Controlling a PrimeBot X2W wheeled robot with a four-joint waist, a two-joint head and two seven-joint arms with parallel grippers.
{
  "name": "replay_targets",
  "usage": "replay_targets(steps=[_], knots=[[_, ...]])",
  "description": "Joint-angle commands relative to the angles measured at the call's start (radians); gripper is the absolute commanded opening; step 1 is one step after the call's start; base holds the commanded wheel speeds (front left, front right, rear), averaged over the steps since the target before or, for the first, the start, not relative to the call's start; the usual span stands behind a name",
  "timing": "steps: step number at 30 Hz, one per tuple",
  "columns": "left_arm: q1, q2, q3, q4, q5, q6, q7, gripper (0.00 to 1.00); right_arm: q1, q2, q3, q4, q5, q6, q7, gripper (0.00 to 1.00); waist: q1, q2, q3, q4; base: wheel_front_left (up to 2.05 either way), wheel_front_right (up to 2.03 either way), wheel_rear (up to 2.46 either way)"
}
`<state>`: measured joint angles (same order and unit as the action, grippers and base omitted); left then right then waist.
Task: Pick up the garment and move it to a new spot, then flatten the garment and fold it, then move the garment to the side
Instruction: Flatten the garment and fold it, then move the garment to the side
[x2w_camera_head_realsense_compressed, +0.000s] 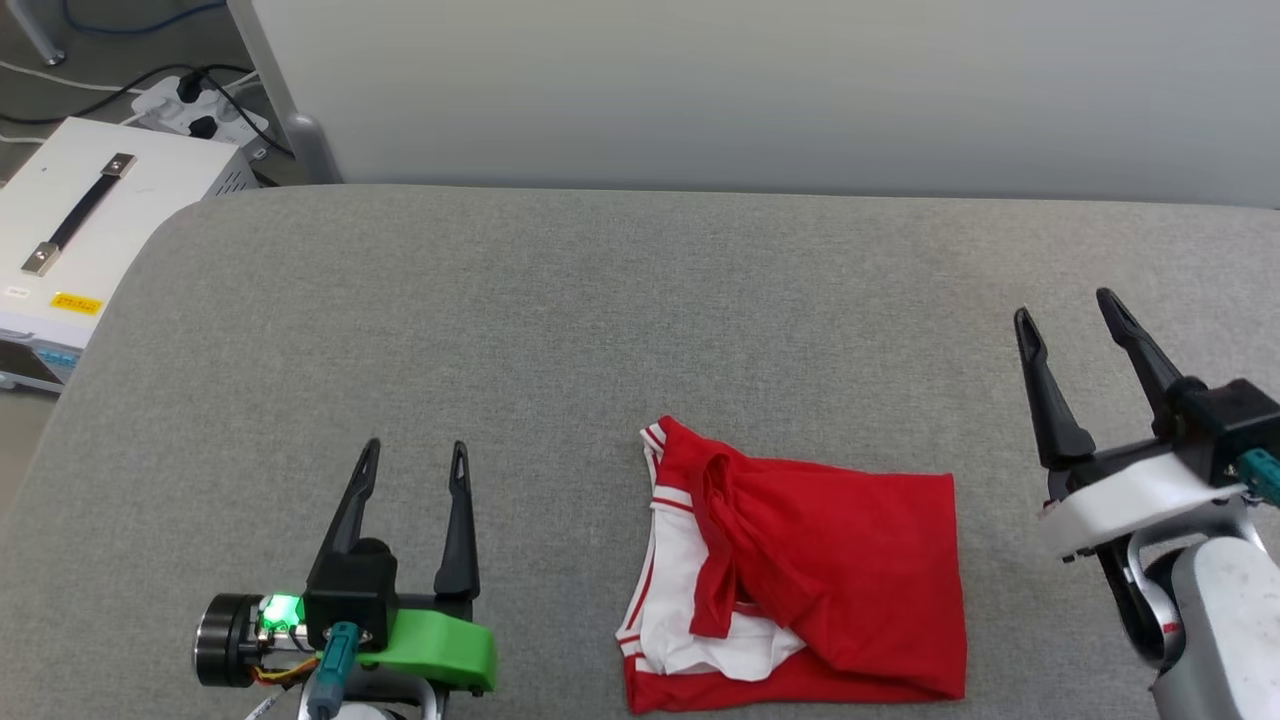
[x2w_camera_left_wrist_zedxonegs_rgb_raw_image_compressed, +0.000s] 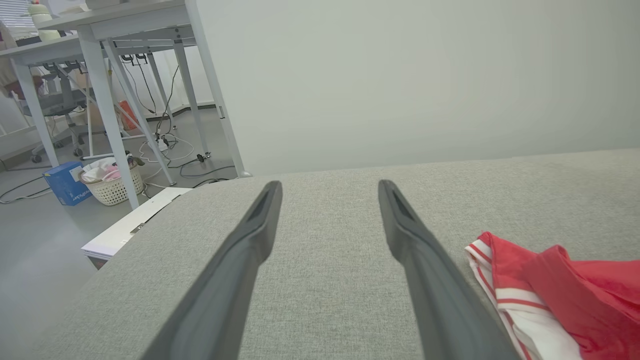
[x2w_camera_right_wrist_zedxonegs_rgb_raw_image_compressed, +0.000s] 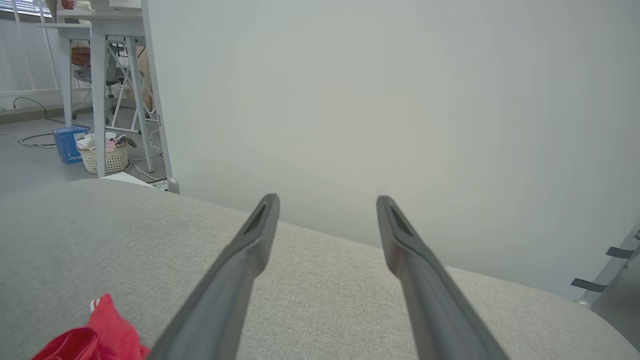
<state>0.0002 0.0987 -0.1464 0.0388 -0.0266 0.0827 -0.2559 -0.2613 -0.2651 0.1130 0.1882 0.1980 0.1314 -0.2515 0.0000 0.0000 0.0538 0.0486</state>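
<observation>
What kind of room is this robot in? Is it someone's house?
Probably a robot lab or workshop, not a house. There's a metal-legged workbench, a power strip with cables on the floor, and a white equipment box with a handle beside the grey padded table where the garment lies.

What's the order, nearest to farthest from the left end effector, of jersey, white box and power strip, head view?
From the left end effector:
1. Jersey, to its right on the table.
2. White box, off the table's left corner.
3. Power strip, behind the box.
</observation>
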Motion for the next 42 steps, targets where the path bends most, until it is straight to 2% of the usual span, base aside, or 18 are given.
replay_targets(steps=[1,9,18,27,35,39,42], knots=[[0.018,0.007,0.004,-0.007,0.007,-0.003,-0.006,1.00,0.036,0.021,-0.024,-0.026,-0.029,-0.001,-0.008,1.00,0.0000,0.0000,-0.005,-0.005,0.00,0.00,0.00],[0.035,0.007,0.000,-0.009,0.003,-0.010,-0.006,1.00,0.206,0.135,-0.119,-0.153,-0.097,-0.001,-0.010,1.00,0.0000,0.0000,-0.025,-0.006,0.00,0.00,0.00],[0.060,0.009,0.002,-0.002,-0.005,-0.022,-0.006,1.00,0.330,0.177,-0.138,-0.183,-0.105,-0.001,-0.010,1.00,0.0000,0.0000,-0.050,-0.001,0.00,0.00,0.00],[0.074,0.011,0.004,0.008,-0.004,-0.028,-0.006,1.00,0.370,0.188,-0.132,-0.178,-0.122,-0.001,-0.010,1.00,0.0000,0.0000,-0.060,-0.001,0.00,0.00,0.00],[0.072,0.013,0.008,0.009,-0.003,-0.030,-0.006,1.00,0.346,0.189,-0.133,-0.177,-0.129,-0.001,-0.010,1.00,0.0000,0.0000,-0.053,-0.001,0.00,0.00,0.00],[0.069,0.012,0.009,0.007,-0.002,-0.028,-0.006,1.00,0.291,0.163,-0.148,-0.192,-0.126,-0.001,-0.010,1.00,0.0000,0.0000,-0.044,-0.003,0.00,0.00,0.00],[0.062,0.011,0.008,0.007,-0.001,-0.029,-0.006,1.00,0.217,0.110,-0.155,-0.203,-0.112,-0.001,-0.010,1.00,0.0000,0.0000,-0.034,-0.002,0.00,0.00,0.00]])
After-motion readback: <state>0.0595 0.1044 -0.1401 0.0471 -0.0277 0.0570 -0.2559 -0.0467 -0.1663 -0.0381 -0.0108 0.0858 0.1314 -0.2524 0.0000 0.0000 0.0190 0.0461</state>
